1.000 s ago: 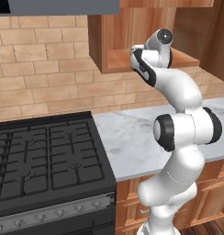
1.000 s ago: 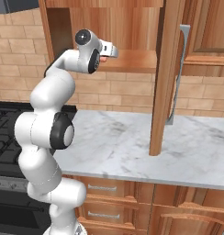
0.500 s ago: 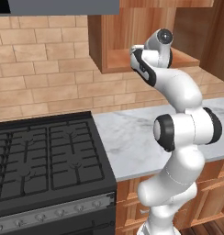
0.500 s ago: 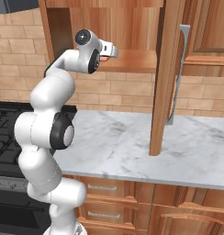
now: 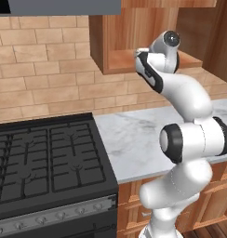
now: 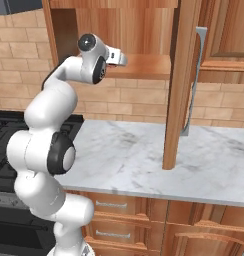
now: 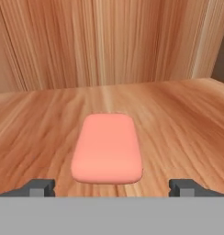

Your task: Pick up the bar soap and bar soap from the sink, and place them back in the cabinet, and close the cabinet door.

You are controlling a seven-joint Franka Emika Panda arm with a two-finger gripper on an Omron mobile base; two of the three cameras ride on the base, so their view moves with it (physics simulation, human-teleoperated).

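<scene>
Brick backsplash running behind a white marble counter, with a black gas stove sitting to its left and low wooden drawers lining up beneath. Hanging above, the warm-brown wall cabinet standing open, its door swung outward edge-on over the counter with a pale handle showing on it. Reaching up to the cabinet's shelf level, the white arm bending at the wrist with the gripper pointing into the box. Spreading wide apart in the hand view, the two dark fingertips, with nothing pinched between them. Lying flat on the plank-grain cabinet floor just ahead of the tips, the salmon-pink bar soap, centred in the gap and apparently touching neither tip. Rising behind it, the cabinet's vertical-grain back wall.
</scene>
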